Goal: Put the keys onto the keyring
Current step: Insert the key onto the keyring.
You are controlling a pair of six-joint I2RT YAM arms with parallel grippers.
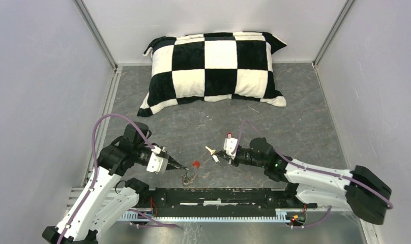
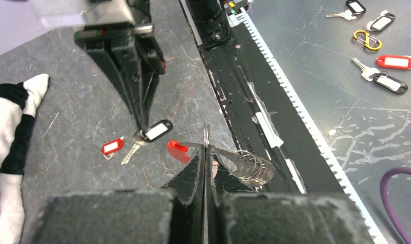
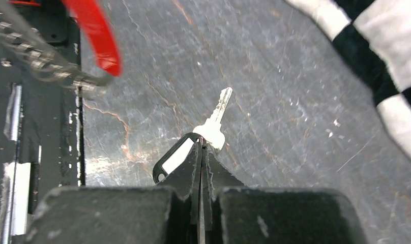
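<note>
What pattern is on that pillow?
The pillow is black-and-white checkered; the top external view shows it best.

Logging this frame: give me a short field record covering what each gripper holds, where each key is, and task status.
left gripper: shut on the wire of the keyring
right gripper: shut on the black-and-white key, blade pointing away from the fingers
red key: lying on the table, not held
task status: no key visibly threaded on the keyring yet
surroundings: checkered pillow at the far side; spare keys on the metal surface past the table edge
</note>
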